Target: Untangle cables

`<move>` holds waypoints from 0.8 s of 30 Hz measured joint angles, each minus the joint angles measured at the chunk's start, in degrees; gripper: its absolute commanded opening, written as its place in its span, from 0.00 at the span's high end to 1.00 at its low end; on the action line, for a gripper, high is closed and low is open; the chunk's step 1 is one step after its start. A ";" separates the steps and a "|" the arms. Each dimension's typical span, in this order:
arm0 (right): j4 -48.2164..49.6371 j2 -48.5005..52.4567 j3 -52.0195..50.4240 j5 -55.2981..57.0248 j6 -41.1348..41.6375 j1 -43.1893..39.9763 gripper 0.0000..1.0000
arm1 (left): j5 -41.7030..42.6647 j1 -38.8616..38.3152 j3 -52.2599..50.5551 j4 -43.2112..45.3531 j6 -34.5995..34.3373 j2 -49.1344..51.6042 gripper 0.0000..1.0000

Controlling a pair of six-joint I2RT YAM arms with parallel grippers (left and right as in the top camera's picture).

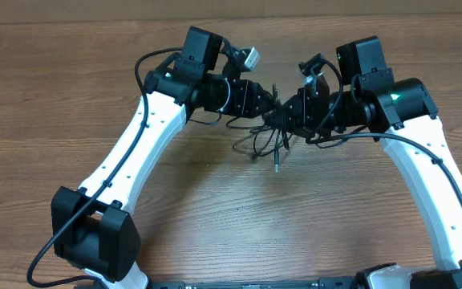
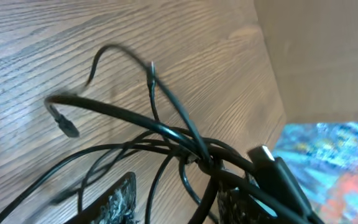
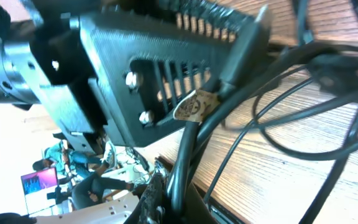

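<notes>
Progress: barely started, I'd say. The cables (image 1: 265, 132) were one knotted clump, and no strand lay apart from the rest.
Where it sat: mid-table (image 1: 70, 80), bunched right under the spot where the two claws met, with one plug end (image 1: 277, 166) trailing toward the robot's side.
Knot (image 2: 202, 158): in the left wrist view, several strands crossed at one tight spot and loose ends fanned out over the wood.
Left to do: pretty much all of it, from loosening that crossing to drawing each cord out.
Right gripper (image 1: 282, 115): clamped fully shut, pinching a cord that carried a tan tag (image 3: 194, 106).
Left gripper (image 1: 268, 102): nose in the clump, strands running between its fingers. I couldn't tell if it was biting down or just straddling them.
</notes>
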 measured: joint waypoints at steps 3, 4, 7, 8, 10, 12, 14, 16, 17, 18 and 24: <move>-0.72 0.00 0.00 -0.35 -0.20 -0.04 0.96 | -1.01 -0.59 0.00 0.98 -3.78 0.00 0.56; -1.05 0.00 0.00 -0.37 -0.22 -0.07 0.96 | -1.38 -0.74 0.00 1.14 -4.81 0.00 0.56; -1.68 0.00 0.00 -0.63 -0.87 -0.15 0.96 | -2.49 -1.11 0.00 1.42 -7.65 0.00 0.59; -1.77 0.00 0.00 -0.92 -1.11 -0.22 0.96 | -2.80 -1.22 0.00 1.51 -8.37 0.00 0.67; -1.73 0.02 0.00 -1.33 -1.49 -0.31 0.96 | -3.17 -1.46 0.00 1.62 -9.11 0.00 0.75; -1.27 0.04 0.00 -1.64 -1.66 -0.28 0.97 | -3.43 -1.70 0.02 1.64 -10.05 0.00 0.78; -0.57 0.07 0.00 -1.99 -1.73 -0.31 0.96 | -3.52 -2.08 0.07 0.94 -10.25 0.00 0.83; 0.17 0.07 0.00 -2.10 -1.68 -0.31 0.96 | -3.48 -2.49 0.13 -0.57 -9.57 0.00 0.84; 0.55 0.07 0.00 -2.12 -1.60 -0.31 0.96 | -3.48 -2.69 0.17 -1.22 -8.96 0.00 0.85; 0.81 0.07 0.00 -2.05 -1.38 -0.31 0.96 | -3.45 -2.97 0.22 -2.23 -7.93 0.00 0.84; 1.33 0.07 0.00 -1.90 -0.96 -0.22 0.96 | -2.47 -3.61 0.24 -6.32 -2.27 0.00 0.69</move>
